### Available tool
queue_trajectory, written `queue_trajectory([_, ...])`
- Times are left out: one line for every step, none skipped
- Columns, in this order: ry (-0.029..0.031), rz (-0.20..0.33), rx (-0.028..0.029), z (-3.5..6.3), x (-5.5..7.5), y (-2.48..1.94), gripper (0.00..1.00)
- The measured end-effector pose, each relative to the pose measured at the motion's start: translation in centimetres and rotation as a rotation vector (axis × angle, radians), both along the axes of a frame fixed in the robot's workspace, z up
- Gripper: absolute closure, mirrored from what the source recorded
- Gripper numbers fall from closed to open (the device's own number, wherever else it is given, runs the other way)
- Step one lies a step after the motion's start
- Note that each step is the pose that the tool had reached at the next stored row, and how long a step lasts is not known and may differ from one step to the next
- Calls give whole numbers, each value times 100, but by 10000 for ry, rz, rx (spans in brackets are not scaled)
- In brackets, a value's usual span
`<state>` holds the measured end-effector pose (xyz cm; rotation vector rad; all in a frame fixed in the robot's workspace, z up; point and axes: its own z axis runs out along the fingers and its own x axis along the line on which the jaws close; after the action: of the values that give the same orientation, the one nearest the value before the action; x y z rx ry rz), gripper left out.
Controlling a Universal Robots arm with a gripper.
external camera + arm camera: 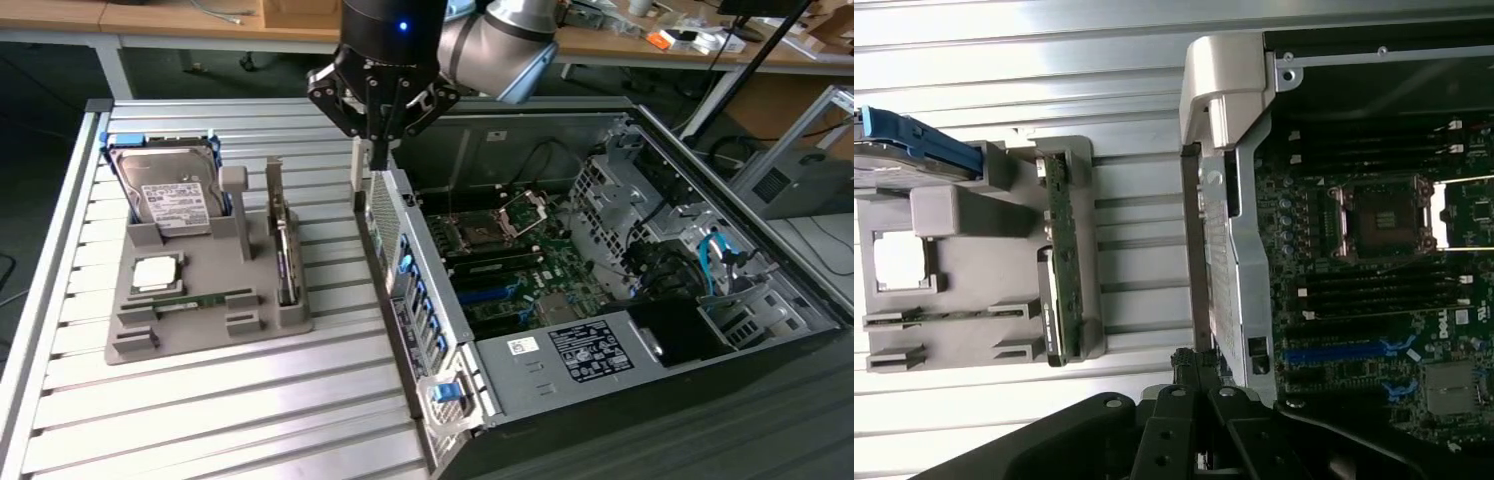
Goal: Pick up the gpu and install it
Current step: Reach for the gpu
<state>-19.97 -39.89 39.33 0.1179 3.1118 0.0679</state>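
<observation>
**Closed gripper at the case's rear wall, gpu in its holder**

Exterior view: The single gripper [379,160] hangs over the upper edge of the rear wall of one open computer case [414,290]. Its fingers are pressed together with nothing between them; whether the tips touch the wall cannot be told. To the exterior view's left, one grey holder [200,330] lies on the slatted metal table [240,420], well apart from the gripper. It carries four parts:
- one gpu [284,250], standing on edge in the slot nearest the case
- one hard drive [167,195], leaning upright at the far end
- one processor chip [156,272], lying flat
- one memory stick [200,300], on edge in a low slot

Inside the case, one processor socket [491,228] stands open on the motherboard.

Wrist view: The gripper [1199,365] sits with its jaws closed and empty, just beside the case's rear wall [1234,260]. The gpu [1057,250] appears edge-on in the holder [964,230], on the side facing the case, with bare table [1054,70] slats between them. The hard drive [894,165], the processor chip [899,262] and the memory stick [944,318] lie beyond it. One socket [1379,220] shows on the board.
</observation>
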Motion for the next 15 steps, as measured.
queue_trajectory([-1,0,0,0,-23,0,90])
queue_trajectory([0,-1,-1,0,-39,0,90])
queue_trajectory([-1,-1,0,0,-52,0,90])
queue_trajectory([-1,-1,0,0,-62,0,90])
queue_trajectory([-1,-1,0,0,-73,0,90])
queue_trajectory([-1,0,1,0,-82,0,90])
queue_trajectory([-1,0,0,0,-91,0,90])
queue_trajectory([-1,0,0,0,-100,0,90])
queue_trajectory([-1,0,-1,0,-110,0,90])
queue_trajectory([-1,-1,0,0,-119,0,90])
queue_trajectory([-2,-1,0,0,-129,0,90])
queue_trajectory([-1,0,0,0,-139,0,90])
queue_trajectory([-2,0,-1,0,-155,0,90])
queue_trajectory([-2,0,0,0,-164,0,90])
queue_trajectory([-2,1,0,0,-173,0,90])
